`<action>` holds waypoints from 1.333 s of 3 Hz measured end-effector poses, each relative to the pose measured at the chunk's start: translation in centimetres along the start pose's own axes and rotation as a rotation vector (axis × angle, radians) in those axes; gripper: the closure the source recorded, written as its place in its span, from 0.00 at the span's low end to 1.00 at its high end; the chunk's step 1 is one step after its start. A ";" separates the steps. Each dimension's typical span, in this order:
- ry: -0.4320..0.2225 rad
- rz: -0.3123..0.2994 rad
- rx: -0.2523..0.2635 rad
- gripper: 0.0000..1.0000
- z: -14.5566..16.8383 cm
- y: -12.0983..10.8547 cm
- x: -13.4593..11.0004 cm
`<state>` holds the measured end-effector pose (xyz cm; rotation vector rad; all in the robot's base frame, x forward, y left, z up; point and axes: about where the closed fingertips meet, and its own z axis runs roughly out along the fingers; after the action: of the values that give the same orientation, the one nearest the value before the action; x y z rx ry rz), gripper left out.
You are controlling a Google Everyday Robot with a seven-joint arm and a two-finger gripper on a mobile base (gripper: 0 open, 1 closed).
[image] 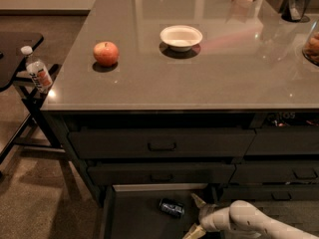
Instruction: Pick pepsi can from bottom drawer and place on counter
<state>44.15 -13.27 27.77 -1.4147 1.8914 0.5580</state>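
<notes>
While the can lies in the open drawer, the hand gapes beside it; grasp and lift to desk remain.

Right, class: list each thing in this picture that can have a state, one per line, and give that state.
pepsi can: lying on its side on the drawer floor, not gripped.
bottom drawer: pulled open.
upper drawers: shut.
gripper: open, low in the drawer just right of the can.
bowl: upright on the counter.
bottle: upright, capped.
</notes>
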 end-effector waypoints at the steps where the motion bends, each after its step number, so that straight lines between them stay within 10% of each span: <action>1: -0.011 0.002 0.011 0.00 1.6 -0.5 0.2; 4: -0.028 0.019 0.021 0.00 8.5 -2.0 2.4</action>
<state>48.05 -9.51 20.52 -1.3702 1.8852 0.5624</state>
